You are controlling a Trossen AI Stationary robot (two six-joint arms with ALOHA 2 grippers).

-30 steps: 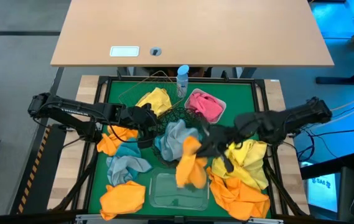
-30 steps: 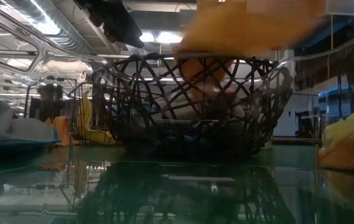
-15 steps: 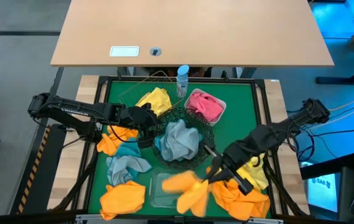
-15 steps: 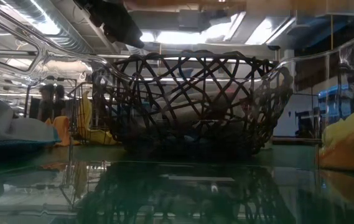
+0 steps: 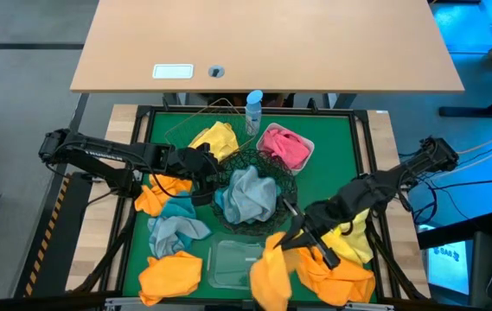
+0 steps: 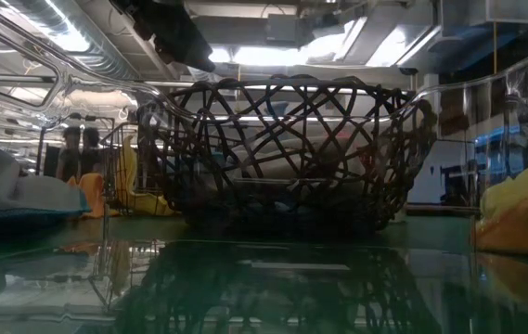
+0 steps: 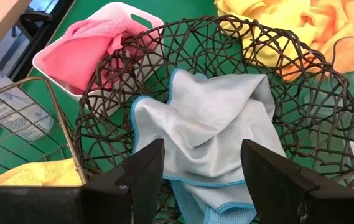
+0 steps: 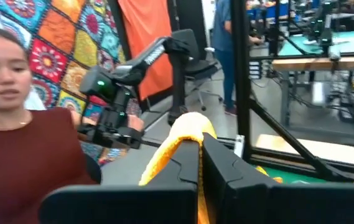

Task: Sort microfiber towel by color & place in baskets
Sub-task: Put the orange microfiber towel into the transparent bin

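Right gripper (image 5: 287,244) had its fingers clamped on an orange towel (image 5: 270,269), cloth hanging at the near edge of the clear tub (image 5: 228,268). Right wrist view showed the orange fold pinched between the closed fingers (image 8: 183,168), with a person in the room beyond. Not released yet; the tub itself looked empty.

Left gripper (image 5: 201,177) sat beside the black wire bowl (image 5: 282,180), fingers (image 7: 144,171) part open, holding nothing, pointed into the bowl.

Sorted, as far as visible:
- grey-blue towel (image 5: 247,194) in the black bowl
- pink towel (image 5: 284,147) in the white tray (image 5: 309,143)
- yellow towel (image 5: 215,138) at the copper wire basket (image 5: 176,130); couldn't confirm it was fully inside

Left on the counter (image 5: 332,138):
- orange cloth (image 5: 169,275) near the front left corner, another orange (image 5: 155,197) by the left arm
- grey-teal cloth (image 5: 175,225) between those two
- yellow cloth (image 5: 356,242) and orange pile (image 5: 341,276) under the right arm

My read: under halfway. One cloth per basket at most, five or so loose, plus the one in hand.

Blue-capped bottle (image 5: 253,111) stood at the back, not part of the sort.
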